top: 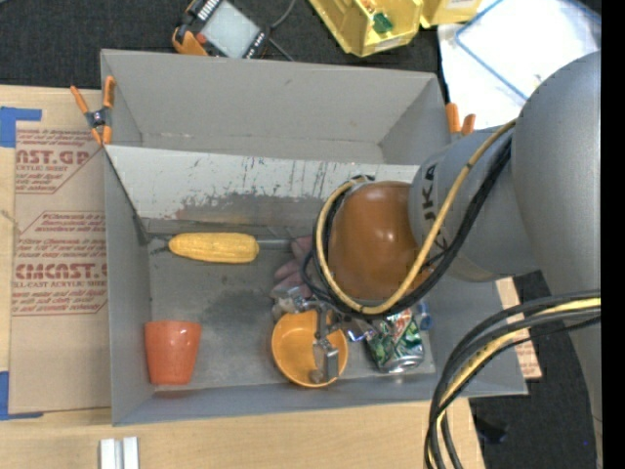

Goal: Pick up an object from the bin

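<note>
Grey bin (pixel 229 316), end effector (pixel 328 356) over orange bowl (pixel 290 352), crushed can (pixel 396 346) part-hidden

A cardboard sheet (pixel 49 252), lying flat well to the left of the claw (pixel 327 357) and outside the bin, carries slanted red print: large block letters including "CAST", cut off at the sheet's edge, and under them a smaller line that reads in part "CELL-CAST ACRYLIC SHEET". Above and to the right of the claw, the grey arm (pixel 547 164) shows the dark letters "KU", the rest hidden by a cable. The crushed can (pixel 398 342) just right of the claw bears printing too small to read.
</note>
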You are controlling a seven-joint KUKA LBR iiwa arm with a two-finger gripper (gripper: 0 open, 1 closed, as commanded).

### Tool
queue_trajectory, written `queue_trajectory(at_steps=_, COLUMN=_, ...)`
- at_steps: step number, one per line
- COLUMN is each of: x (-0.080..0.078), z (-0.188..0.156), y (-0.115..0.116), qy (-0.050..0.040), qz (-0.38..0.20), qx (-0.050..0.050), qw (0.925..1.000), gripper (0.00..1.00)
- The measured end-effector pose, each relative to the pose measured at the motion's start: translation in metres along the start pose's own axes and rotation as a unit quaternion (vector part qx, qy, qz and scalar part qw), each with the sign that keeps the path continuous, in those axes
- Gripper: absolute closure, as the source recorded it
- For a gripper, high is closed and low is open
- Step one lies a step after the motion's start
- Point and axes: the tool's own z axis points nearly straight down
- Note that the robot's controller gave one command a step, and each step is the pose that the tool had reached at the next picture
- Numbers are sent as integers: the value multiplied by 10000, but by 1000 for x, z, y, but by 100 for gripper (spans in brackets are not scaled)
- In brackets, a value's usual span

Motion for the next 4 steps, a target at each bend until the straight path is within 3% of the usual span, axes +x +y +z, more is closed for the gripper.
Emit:
queue_trajectory(at_steps=1, x=4, z=6, y=1, qy=-82, qz=566, qx=5, qw=9984, gripper=0)
queue_trajectory(at_steps=2, x=0, z=0, y=1, qy=-6, qz=12, qx=-2, qw=10000, gripper=0)
queue_trajectory(at_steps=3, x=0, z=4, y=1, qy=-137, qz=561, qx=5, qw=9983, gripper=100)
queue_trajectory(at_steps=4, x=1, z=4, y=1, qy=-138, qz=561, qx=5, qw=9983, gripper=100)
